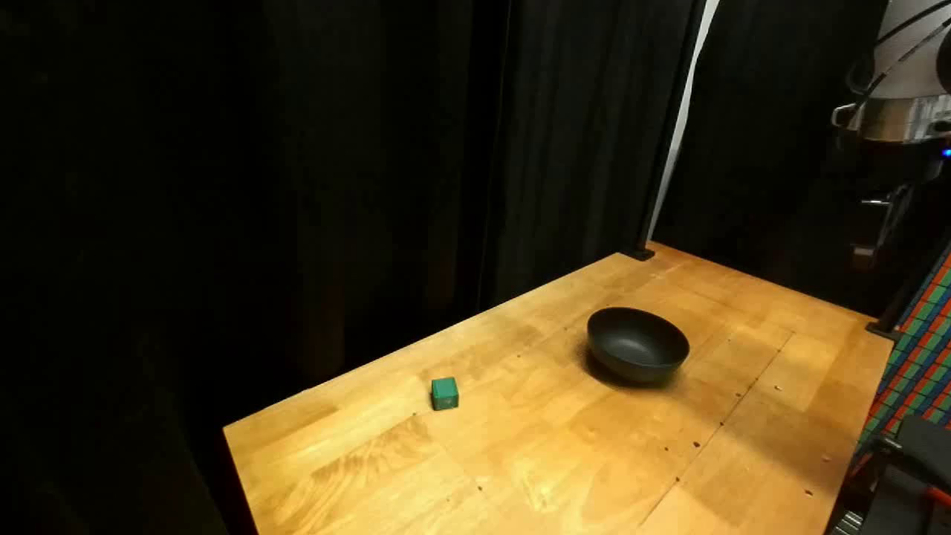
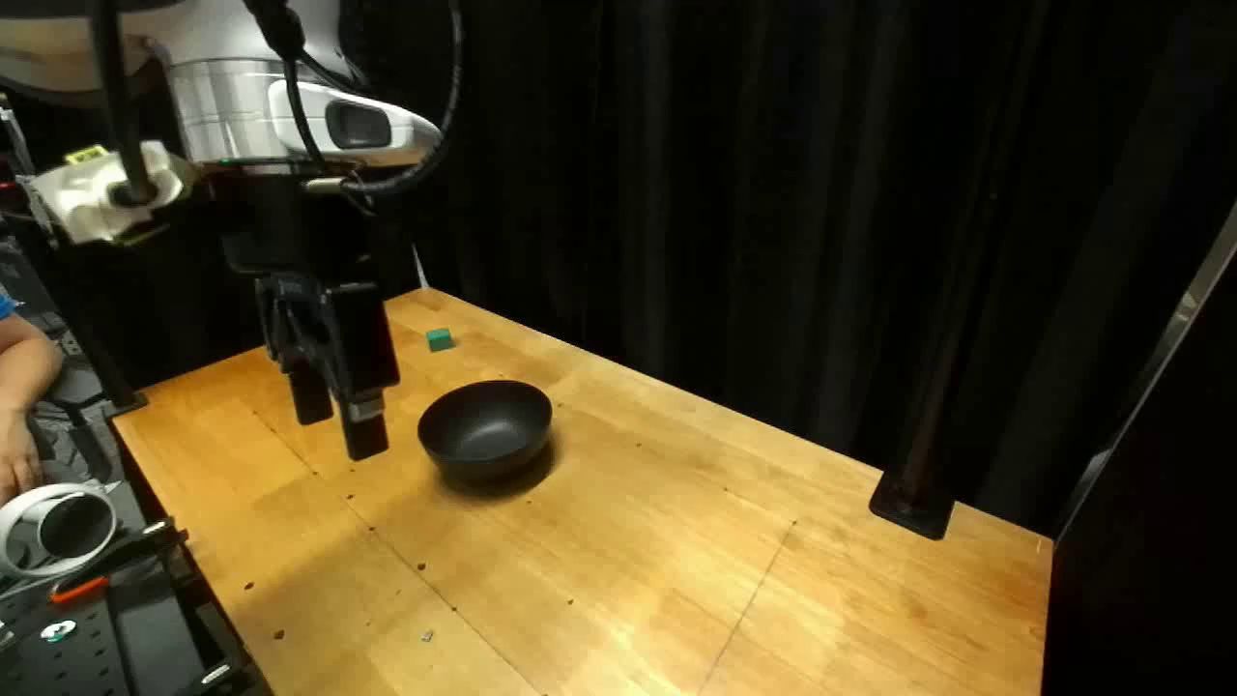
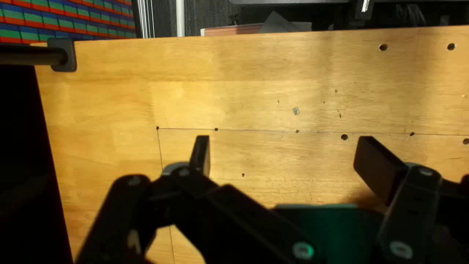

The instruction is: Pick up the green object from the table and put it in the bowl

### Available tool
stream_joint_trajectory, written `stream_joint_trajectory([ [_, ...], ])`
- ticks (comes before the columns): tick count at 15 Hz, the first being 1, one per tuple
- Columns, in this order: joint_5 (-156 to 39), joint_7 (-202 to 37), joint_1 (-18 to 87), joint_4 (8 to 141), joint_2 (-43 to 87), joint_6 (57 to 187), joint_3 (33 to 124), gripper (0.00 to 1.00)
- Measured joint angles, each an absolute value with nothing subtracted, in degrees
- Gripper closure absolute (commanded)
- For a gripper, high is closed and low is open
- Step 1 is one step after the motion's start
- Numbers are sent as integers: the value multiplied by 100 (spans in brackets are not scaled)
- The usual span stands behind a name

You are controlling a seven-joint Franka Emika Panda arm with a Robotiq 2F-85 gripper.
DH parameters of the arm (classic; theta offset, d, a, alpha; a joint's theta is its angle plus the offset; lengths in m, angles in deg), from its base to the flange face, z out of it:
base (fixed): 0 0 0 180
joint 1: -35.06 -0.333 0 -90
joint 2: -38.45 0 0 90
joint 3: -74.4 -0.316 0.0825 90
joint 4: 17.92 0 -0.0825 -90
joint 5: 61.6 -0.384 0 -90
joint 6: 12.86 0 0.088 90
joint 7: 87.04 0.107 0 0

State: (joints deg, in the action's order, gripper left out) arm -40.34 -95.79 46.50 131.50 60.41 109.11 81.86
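Observation:
The green block rests on the wooden table; it also shows near the far end in an exterior view. The black bowl stands upright on the table, apart from the block, and appears empty; it also shows here. My gripper hangs above the table with fingers pointing down, beside the bowl in that view. In the wrist view the gripper's fingers are wide apart, with only bare tabletop between their tips. The block cannot be made out in the wrist view, but part of the bowl shows at the bottom.
Black curtains hang along the table's long edge. Dark posts stand at table corners, one with a black foot. A black cart with tools stands beside the table, and a person's arm shows near it. A small grey bit lies on the table.

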Motion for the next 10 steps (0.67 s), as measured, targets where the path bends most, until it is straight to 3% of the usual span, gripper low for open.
stream_joint_trajectory([
  [10,-4034,-9579,4650,13086,6046,10912,8186,0],
])
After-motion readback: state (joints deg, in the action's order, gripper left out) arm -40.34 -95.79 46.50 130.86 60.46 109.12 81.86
